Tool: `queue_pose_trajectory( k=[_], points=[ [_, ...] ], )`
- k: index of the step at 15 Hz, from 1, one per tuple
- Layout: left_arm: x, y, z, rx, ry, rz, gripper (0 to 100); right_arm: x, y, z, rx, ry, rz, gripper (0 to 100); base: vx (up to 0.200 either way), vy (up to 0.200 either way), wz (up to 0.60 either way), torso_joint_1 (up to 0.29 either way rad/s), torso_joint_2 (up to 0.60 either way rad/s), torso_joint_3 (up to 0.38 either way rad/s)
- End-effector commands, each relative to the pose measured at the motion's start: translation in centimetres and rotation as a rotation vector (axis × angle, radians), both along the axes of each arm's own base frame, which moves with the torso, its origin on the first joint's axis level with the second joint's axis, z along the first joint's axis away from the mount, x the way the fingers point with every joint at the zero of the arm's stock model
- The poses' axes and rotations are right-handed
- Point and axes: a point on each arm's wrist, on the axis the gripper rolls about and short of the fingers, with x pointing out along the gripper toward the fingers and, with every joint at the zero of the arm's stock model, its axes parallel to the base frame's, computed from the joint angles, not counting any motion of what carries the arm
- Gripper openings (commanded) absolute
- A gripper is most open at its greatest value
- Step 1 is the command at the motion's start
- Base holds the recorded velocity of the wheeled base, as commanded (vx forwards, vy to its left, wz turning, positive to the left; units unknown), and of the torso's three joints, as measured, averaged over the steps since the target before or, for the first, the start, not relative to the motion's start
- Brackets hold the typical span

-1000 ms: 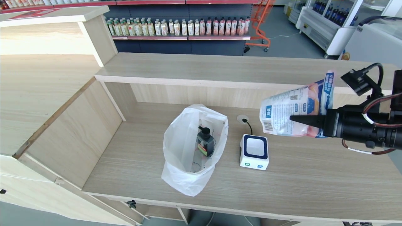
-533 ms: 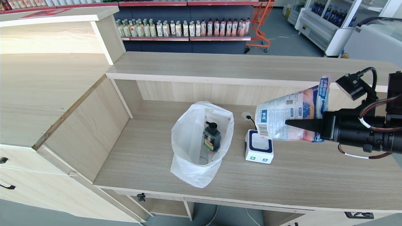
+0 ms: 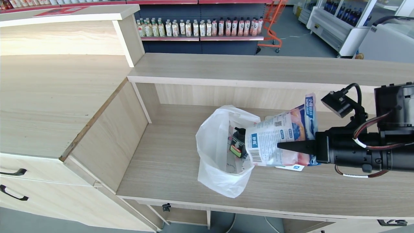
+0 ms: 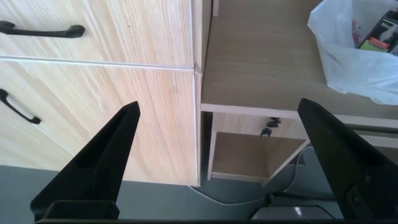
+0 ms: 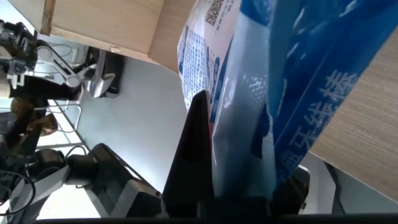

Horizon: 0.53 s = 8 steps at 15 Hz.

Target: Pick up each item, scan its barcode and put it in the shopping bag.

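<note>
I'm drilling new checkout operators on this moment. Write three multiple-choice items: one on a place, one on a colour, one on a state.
1. Where is the snack pouch?
A. Flat on the counter.
B. Held up next to the shopping bag.
C. On the top ledge.

2. What colour is the shopping bag?
A. White.
B. Black.
C. Green.

3. How is the left gripper?
A. Shut on a bottle.
B. Shut, empty.
C. Open, empty.

Key:
1 B: the right gripper holds it in the air by the bag's rim.
2 A: its plastic walls are white.
3 C: its jaws stand wide apart with nothing between them.
</note>
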Motion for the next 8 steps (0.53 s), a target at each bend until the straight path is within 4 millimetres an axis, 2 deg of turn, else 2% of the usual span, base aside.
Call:
queue_pose_trajectory(
  k=[1,3,5,8],
  points=[
    [0.0,0.0,0.0,0.0,0.001,0.001,100,0.5,1.3,-1.3,-0.022,0.045,0.042,0,0.0,0.0,0.0,0.0,0.0,0.0],
    [0.0,0.0,0.0,0.0,0.001,0.001,100,1.7,2.3,-2.7,-0.063,0.057,0.068,0,0.0,0.0,0.0,0.0,0.0,0.0],
    [0.0,0.0,0.0,0.0,0.001,0.001,100,3.5,2.8,-4.9,-0.156,0.005,0.116,0,0.0,0.0,0.0,0.0,0.0,0.0],
    [0.0,0.0,0.0,0.0,0.001,0.001,100,4.8,3.6,-6.4,-0.207,-0.003,0.145,0,0.0,0.0,0.0,0.0,0.0,0.0]
  ],
)
